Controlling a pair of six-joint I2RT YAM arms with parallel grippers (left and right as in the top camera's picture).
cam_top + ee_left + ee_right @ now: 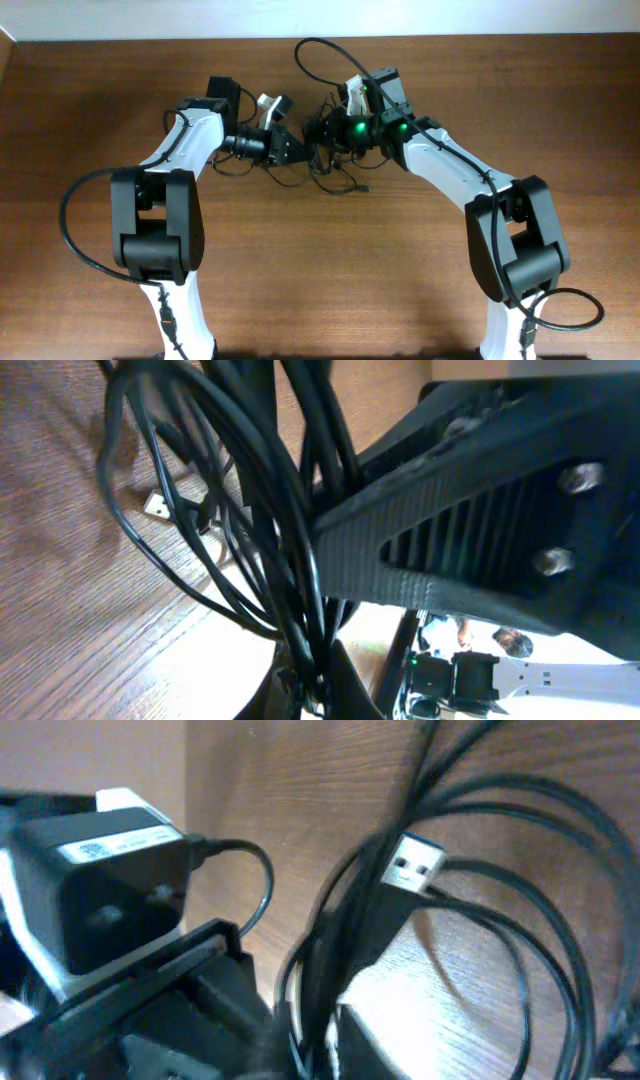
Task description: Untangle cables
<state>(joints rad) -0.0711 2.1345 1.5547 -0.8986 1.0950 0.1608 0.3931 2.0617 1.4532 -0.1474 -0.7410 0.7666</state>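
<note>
Pulling the arms apart from this position could tighten the knot instead of opening it, we think. The cables [335,178] lie as one dense clump between the left end effector [290,148] and the right end effector [325,135], and many strands cross each other. A second danger is the USB plug [413,867], which hangs among the loops in the right wrist view. It may catch on a loop and drag the whole bundle along. Also, some strands may slip free if only a few are really pinched.

Both arms reach forward and inward with the elbows out, and they meet near the far middle of the surface [320,290]. The left end effector points to the right, into the clump. In its wrist view several strands gather tightly against one finger [450,530], so we judge it clenched on the cables. The right end effector points left and touches the same clump. Strands run down beside it, but we cannot tell whether it is clenched or released. A small plug [156,506] rests on the surface beside the loops.
</note>
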